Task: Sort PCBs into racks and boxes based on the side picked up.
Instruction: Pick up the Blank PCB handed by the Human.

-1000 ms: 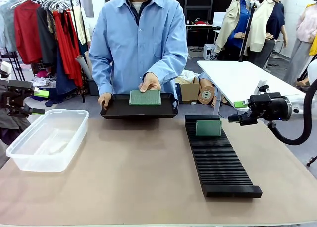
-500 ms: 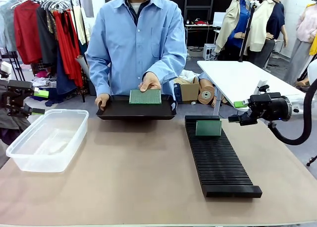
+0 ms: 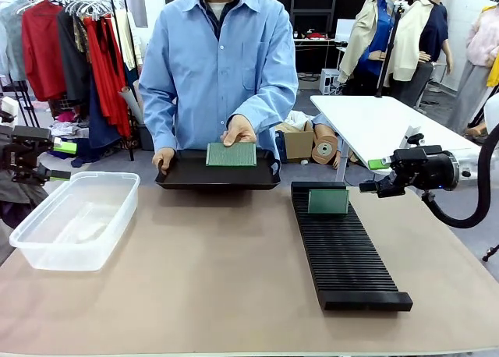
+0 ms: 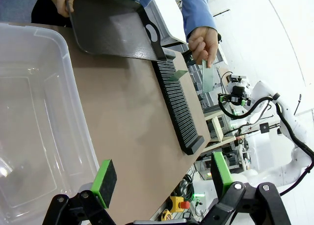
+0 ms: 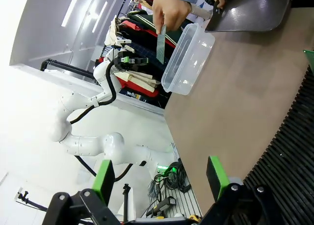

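Front view: a hand (image 3: 238,129) holds a board (image 3: 231,154) upright over the black tray (image 3: 187,178) at the table's far edge. Its green face is toward the robot and its long axis runs crosswise. The right claw (image 3: 368,187) looks nearer to it than the left claw (image 3: 56,174). Another board (image 3: 328,202) stands in the rack (image 3: 351,256).

Left wrist view: the claw is spread and empty, facing the tub (image 4: 29,102).

Right wrist view: the claw is spread and empty, beside the rack.
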Controlling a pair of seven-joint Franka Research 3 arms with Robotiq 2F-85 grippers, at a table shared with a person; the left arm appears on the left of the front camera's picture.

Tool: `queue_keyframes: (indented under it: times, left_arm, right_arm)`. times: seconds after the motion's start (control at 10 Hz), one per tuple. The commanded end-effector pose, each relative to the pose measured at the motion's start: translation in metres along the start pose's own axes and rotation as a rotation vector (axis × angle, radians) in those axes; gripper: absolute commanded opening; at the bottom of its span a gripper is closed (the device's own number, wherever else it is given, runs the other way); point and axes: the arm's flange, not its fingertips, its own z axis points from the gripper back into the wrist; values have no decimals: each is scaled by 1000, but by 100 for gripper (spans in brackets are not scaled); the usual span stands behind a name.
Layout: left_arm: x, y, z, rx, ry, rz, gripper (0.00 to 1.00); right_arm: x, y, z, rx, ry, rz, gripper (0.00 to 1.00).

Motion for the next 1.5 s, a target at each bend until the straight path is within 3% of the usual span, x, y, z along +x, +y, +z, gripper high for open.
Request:
queue_keyframes:
  times: [0.0,0.6,1.4]
  left_arm:
    - [-1,-2,1,-5,1,-4,100]
    - [-1,-2,1,-5,1,-4,100]
    - [-1,-2,1,-5,1,-4,100]
  right_arm:
    - [1,2,0,-8,1,4,100]
    - [0,0,0,0,0,0,100]
    - [58,-28,-17,61,8,-1,100]
